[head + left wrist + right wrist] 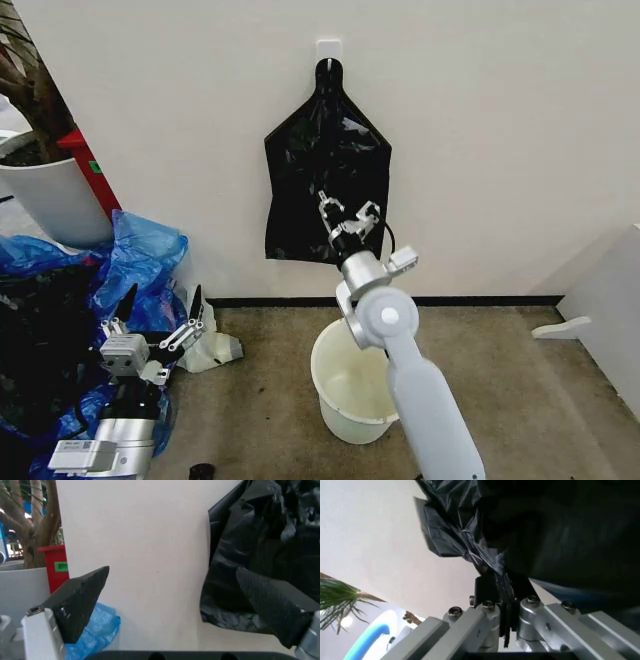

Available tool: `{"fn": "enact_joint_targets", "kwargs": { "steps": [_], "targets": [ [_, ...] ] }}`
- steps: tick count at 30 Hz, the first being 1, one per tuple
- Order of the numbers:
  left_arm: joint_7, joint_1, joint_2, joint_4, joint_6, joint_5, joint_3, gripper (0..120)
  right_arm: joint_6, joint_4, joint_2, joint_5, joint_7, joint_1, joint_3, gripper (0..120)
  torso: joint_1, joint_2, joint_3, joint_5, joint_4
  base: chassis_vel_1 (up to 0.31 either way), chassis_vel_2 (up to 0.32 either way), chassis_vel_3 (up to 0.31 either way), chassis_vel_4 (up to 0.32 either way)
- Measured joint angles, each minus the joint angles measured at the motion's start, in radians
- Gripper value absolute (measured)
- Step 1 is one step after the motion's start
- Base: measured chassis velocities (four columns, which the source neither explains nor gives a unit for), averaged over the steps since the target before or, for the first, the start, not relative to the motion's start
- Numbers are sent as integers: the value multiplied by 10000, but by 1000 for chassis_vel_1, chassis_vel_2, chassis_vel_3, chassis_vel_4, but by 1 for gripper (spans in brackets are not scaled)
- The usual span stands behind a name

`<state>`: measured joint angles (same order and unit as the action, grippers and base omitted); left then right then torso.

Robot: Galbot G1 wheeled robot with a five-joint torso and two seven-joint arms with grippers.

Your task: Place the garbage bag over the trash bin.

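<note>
On the wall hook above the bin (350, 385) hangs the bag (325, 170), thin, limp and slippery; the right gripper (349, 220) pinches its lower film. The left gripper (160, 310) waits, fingers apart, well above the floor.

We face a plain off-white wall (480, 150) with a small white hook plate (329, 47) fixed high on it. A dark baseboard (470, 300) runs along the bottom of the wall, and below it the floor (520, 400) is a brownish, worn carpet. At the left we see a large white planter pot (50, 200) with a tree, a red box (90, 170) behind it, and crumpled blue plastic bags (145, 255) on the floor. At the right edge stands a white panel (615, 310).
</note>
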<state>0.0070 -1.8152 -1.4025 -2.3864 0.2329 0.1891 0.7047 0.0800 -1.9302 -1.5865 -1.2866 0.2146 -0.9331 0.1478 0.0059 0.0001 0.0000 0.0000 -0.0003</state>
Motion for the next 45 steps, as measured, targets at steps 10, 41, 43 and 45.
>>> {"fn": "enact_joint_targets", "kwargs": {
  "steps": [10, 41, 43, 45],
  "targets": [
    [32, 4, -75, 74, 46, -88, -63, 100, 12, -334, 162, 279, -211, -1016, 26, 0, 0, 0, 0, 0, -1, 0, 0, 0, 0],
    [69, 187, 12, 432, 117, -112, -130, 100, -155, -586, 281, 1185, -964, -3616, 253, 0, 0, -2, 0, -3, -1, 0, 0, 0, 0],
    [69, 198, 41, 453, 117, -89, -126, 100, -158, -605, 313, 1186, -964, -3586, 278, 0, 0, -2, 0, -2, 0, 0, 0, 0, 0],
    [69, 204, 51, 459, 117, -82, -126, 100, -159, -608, 331, 1186, -964, -3551, 290, 0, 0, -2, -1, -2, 0, 0, 0, 0, 0]
  ]
}}
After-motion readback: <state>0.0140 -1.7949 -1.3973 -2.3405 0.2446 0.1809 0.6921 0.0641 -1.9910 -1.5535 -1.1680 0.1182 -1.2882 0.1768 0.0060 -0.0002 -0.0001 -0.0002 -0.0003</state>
